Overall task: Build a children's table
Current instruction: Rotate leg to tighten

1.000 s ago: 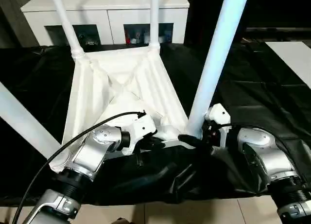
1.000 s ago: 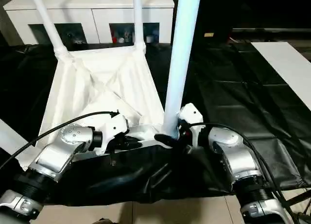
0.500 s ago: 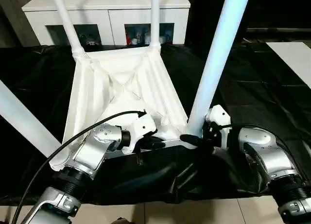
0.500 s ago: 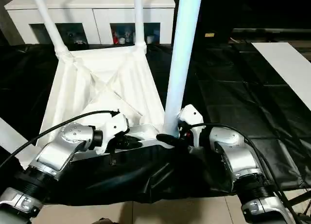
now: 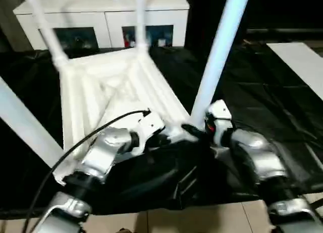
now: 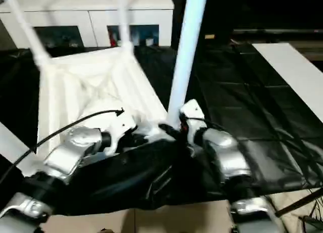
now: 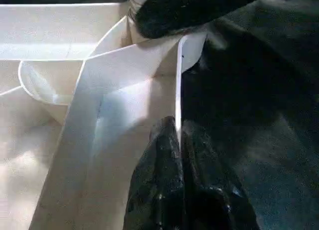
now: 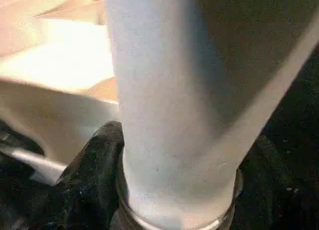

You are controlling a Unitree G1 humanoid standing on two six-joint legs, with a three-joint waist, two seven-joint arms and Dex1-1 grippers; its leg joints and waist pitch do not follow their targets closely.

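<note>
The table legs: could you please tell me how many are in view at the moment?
4. Two far legs rise from the tabletop's far corners. One near leg stands at the right pincer; another slants at the left edge.

My view is smeared, the tabletop (image 5: 108, 86) ribs barely readable. The leg (image 5: 218, 51) nearest my right gripper (image 5: 194, 131) runs off the top edge, so its end is unseen. Cabinet (image 5: 101, 15) contents behind the tabletop are too blurred to identify.

Both eye views are smeared by motion blur, the white plastic glaring against dim black sheeting.
</note>
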